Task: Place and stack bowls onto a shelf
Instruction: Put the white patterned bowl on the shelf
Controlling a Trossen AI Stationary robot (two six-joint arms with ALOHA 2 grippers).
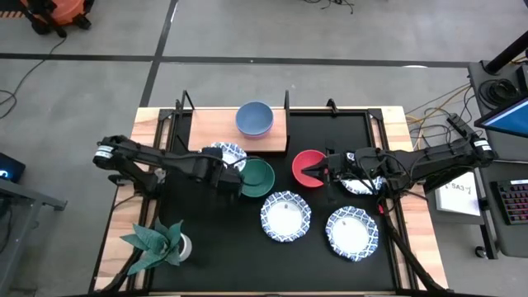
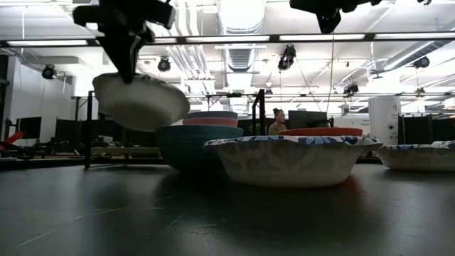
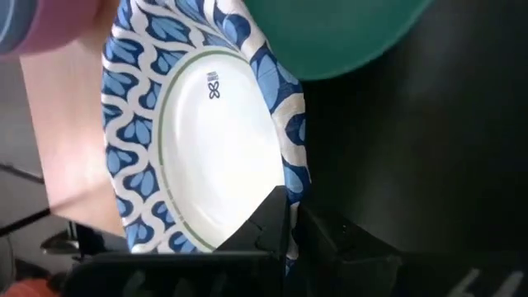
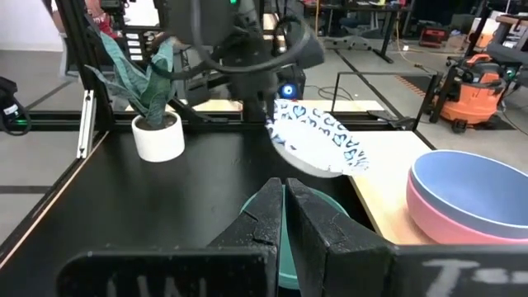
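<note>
**Left hand lifting a patterned bowl beside the shelf**

The left hand [image 1: 239, 172] is clenched on the rim of a white bowl with a blue-patterned rim [image 1: 228, 154], holding it tilted and clear of the black mat [image 1: 214, 264]; the low view shows this lifted bowl [image 2: 141, 101] hanging in the air under the hand. It sits just at the near edge of the shelf [image 1: 210, 132], a light-brown board at the far side of the surface [image 1: 120, 231]. On the shelf stands a blue bowl [image 1: 254, 117] nested in a pink bowl [image 4: 462, 227]. A green bowl [image 1: 259, 176] rests on the mat just right of the left hand. The right hand [image 1: 317, 172] is clenched, holding nothing, its tips over the red bowl [image 1: 307, 167]. Two more patterned bowls lie on the near mat, one at centre [image 1: 285, 216] and one to its right [image 1: 352, 233]; another [image 1: 360, 183] is partly hidden under the right arm. A potted plant [image 1: 158, 241] stands at the near left
</note>
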